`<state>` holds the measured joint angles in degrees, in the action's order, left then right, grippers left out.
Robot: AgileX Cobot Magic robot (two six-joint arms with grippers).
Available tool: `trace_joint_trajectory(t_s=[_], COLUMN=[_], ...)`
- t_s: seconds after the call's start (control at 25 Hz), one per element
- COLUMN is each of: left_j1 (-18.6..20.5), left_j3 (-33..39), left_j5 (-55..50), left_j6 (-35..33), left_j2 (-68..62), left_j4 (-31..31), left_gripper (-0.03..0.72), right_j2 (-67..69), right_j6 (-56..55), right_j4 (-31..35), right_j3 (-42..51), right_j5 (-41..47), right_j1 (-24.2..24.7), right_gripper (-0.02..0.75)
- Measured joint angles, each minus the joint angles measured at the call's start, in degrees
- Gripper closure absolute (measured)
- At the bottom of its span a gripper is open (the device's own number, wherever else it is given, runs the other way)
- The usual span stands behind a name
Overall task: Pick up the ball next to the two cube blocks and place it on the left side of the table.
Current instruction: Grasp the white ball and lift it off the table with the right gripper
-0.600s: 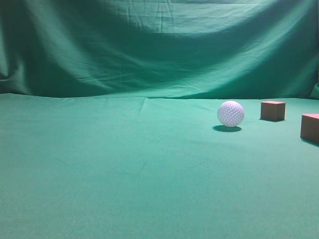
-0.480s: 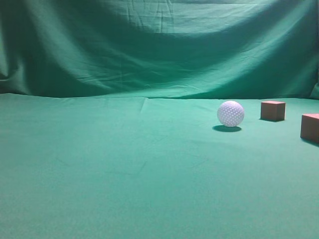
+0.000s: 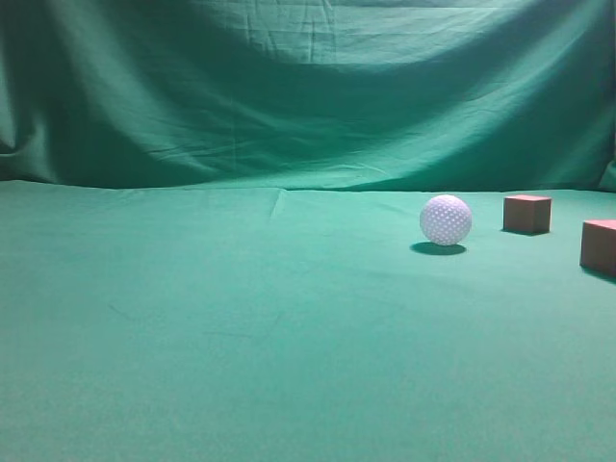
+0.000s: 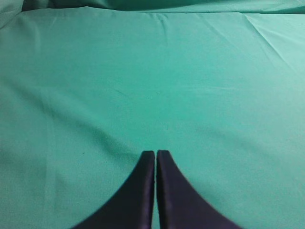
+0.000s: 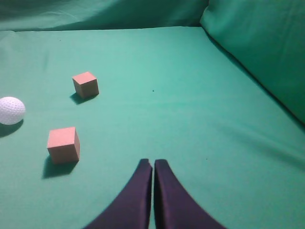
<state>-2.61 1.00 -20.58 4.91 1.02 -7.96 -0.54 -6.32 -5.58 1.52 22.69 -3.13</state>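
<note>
Ball (image 3: 446,219) rests on table (image 3: 241,327) right of centre, apart from two cubes (image 3: 527,214) (image 3: 599,247) further right. Left gripper (image 4: 156,153) and right gripper (image 5: 153,162) clenched, empty, over bare cloth.

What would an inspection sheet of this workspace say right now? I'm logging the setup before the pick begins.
Surface: table of green cloth, faint creases.
Job's things: ball white, dimpled, resting on the cloth right of centre; the two cube blocks to its right, apart from it and from each other.
Clutter: nothing seen.
Grippers: left gripper shut, empty, over bare cloth; right gripper shut, empty, short of the blocks.
Cables: nothing seen.
Surroundings: wrinkled green backdrop draped behind the table.
</note>
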Motion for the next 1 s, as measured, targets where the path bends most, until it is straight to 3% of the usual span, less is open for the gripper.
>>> trace_joint_trajectory(t_s=[0.28,0.4,0.52,0.6,0.72,1.0], left_j1=[0.0,0.0,0.0,0.0,0.0,0.0], left_j3=[0.0,0.0,0.0,0.0,0.0,0.0], left_j5=[0.0,0.0,0.0,0.0,0.0,0.0], left_j6=[0.0,0.0,0.0,0.0,0.0,0.0], left_j2=[0.0,0.0,0.0,0.0,0.0,0.0], left_j4=[0.0,0.0,0.0,0.0,0.0,0.0], left_gripper=[0.688,0.688,0.688,0.688,0.688,0.688], right_j2=[0.0,0.0,0.0,0.0,2.64,24.31], right_j6=[-0.5,-2.15,-2.97,-3.08,-2.62,-0.58], right_j4=[0.17,7.58,9.98,9.91,9.67,9.92], right_j3=[0.12,0.12,0.12,-0.42,-7.08,-25.84], right_j5=[-3.07,-12.19,-23.62,-26.05,-20.67,-1.17], right_j1=[0.09,0.09,-0.03,-0.76,-2.72,-4.97], right_gripper=[0.738,0.738,0.738,0.738,0.738,0.738])
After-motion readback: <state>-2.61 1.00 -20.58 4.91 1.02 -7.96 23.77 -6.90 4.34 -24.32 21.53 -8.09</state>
